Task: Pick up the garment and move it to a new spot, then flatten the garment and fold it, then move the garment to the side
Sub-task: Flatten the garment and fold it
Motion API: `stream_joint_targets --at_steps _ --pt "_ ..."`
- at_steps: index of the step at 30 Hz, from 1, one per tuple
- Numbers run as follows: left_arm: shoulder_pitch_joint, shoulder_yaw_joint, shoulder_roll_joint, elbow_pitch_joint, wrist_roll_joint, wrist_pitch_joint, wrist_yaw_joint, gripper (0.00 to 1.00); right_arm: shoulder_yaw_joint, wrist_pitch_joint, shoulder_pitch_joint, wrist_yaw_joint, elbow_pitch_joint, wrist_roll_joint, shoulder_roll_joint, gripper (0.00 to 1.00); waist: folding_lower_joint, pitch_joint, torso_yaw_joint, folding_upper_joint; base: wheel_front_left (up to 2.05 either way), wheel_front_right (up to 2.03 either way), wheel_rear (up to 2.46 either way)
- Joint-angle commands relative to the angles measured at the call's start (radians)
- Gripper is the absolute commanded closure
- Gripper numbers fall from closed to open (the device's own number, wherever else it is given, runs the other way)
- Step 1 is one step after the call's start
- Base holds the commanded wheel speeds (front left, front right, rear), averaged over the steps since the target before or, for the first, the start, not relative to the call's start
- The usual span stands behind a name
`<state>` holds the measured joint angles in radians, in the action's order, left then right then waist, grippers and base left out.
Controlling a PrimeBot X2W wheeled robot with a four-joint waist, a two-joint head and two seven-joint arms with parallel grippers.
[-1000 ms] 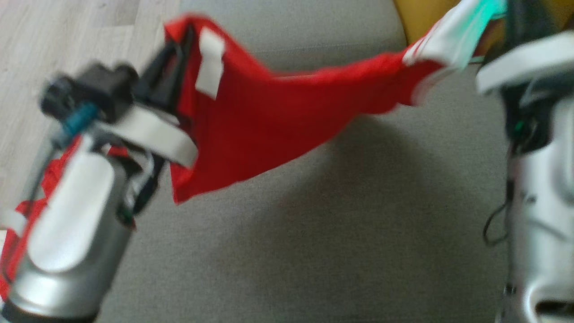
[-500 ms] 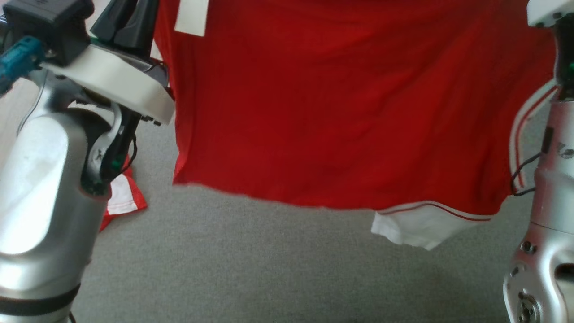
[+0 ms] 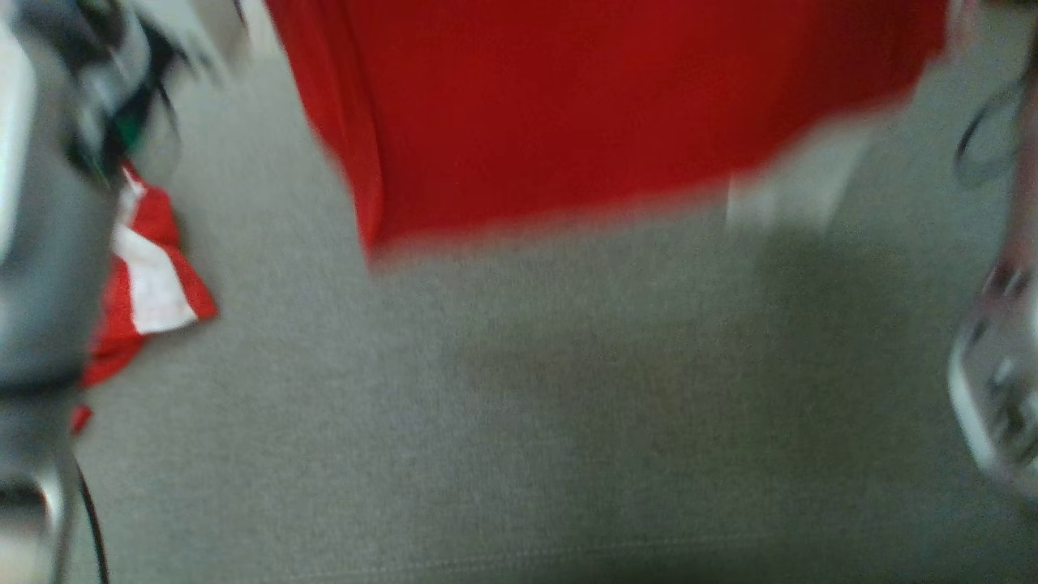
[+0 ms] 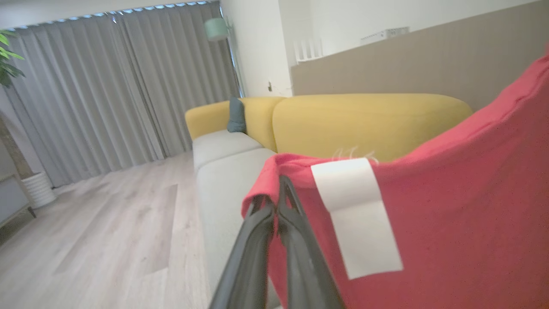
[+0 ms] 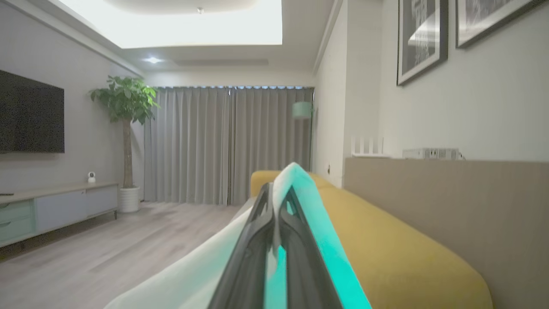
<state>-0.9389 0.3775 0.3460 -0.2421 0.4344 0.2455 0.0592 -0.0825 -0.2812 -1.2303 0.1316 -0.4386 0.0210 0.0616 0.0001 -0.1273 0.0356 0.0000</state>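
Note:
The garment (image 3: pixel 584 113) is a red shirt with white trim, hanging spread in the air above the grey sofa seat (image 3: pixel 486 422); the head view is blurred. In the left wrist view my left gripper (image 4: pixel 279 201) is shut on the garment's red edge (image 4: pixel 429 223), beside a white tag (image 4: pixel 356 214). The right wrist view shows my right gripper (image 5: pixel 276 201) shut on a white and teal part of the garment (image 5: pixel 317 231). A separate red and white garment lies on the seat beside my left arm (image 3: pixel 40 211).
A yellow sofa back (image 4: pixel 364 120) runs behind the grey seat. Wooden floor (image 4: pixel 98 231) lies to the left, with grey curtains (image 5: pixel 223 146), a potted plant (image 5: pixel 124 111) and a low cabinet (image 5: pixel 47 206) beyond. My right arm (image 3: pixel 997 365) stands at the head view's right edge.
Both grippers have spread the garment from a slack drape to a wide hanging sheet. The head view has shifted, so the garment's lower edge now sits higher in it.

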Motion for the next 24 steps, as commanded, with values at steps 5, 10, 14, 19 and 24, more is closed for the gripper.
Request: stream_joint_targets --at_steps 5,10,14,19,24 --pt "-0.347 -0.048 0.027 -0.192 -0.105 -0.157 -0.015 1.0 -0.031 0.217 -0.317 -0.001 -0.152 -0.09 -0.011 1.0 -0.0001 -0.233 0.008 0.0 0.0 0.0 0.0" --pt "-0.524 -0.035 -0.015 -0.393 -0.171 -0.354 -0.046 1.0 -0.104 0.391 -0.446 -0.001 -0.341 -0.126 -0.011 1.0 -0.0001 -0.28 -0.003 0.0 0.0 0.0 0.0" --pt "-0.55 0.007 -0.048 -0.523 -0.197 -0.45 -0.019 1.0 -0.102 0.464 -0.439 -0.001 -0.487 -0.124 -0.011 1.0 -0.0001 -0.296 -0.007 0.0 0.0 0.0 0.0" --pt "-0.505 0.03 -0.087 -0.62 -0.193 -0.499 0.007 1.0 -0.105 0.508 -0.373 -0.001 -0.626 -0.11 -0.011 1.0 -0.0001 -0.316 -0.02 0.0 0.0 0.0 0.0" --pt "-0.388 0.047 -0.125 -0.617 -0.201 -0.507 0.017 1.0 -0.06 0.529 -0.263 -0.001 -0.744 -0.08 -0.011 1.0 -0.0001 -0.314 -0.036 0.0 0.0 0.0 0.0"
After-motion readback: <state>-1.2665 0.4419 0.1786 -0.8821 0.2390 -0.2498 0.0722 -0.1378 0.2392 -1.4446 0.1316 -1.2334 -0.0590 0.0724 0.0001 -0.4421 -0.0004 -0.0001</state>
